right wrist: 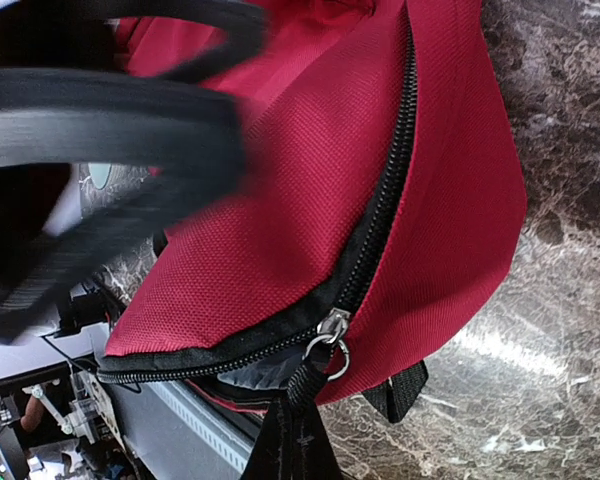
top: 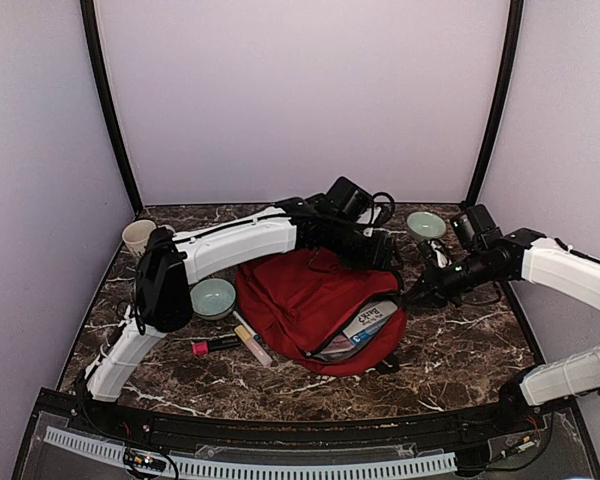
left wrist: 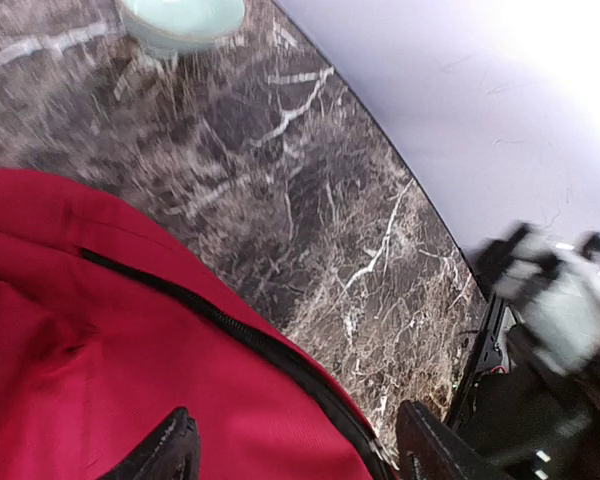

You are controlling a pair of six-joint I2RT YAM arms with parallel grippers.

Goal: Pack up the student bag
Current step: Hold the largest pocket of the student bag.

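Far to the left of the left gripper (top: 380, 255), a paper cup (top: 137, 237) stands upright; nearer it, a pale green bowl (top: 213, 297), a red marker (top: 216, 346) and a pinkish tube (top: 252, 345) lie just beside the student bag (top: 300, 300). That gripper hangs over the bag's far right edge, its fingers (left wrist: 165, 452) spread wide apart with red fabric below them. Below it, books (top: 370, 322) show in the bag's unzipped mouth. At the bag's right side the right gripper (top: 420, 290) sits by the zipper pull (right wrist: 332, 335); whether it is clamped I cannot tell. Just beyond it lies a second bowl (top: 426, 225)
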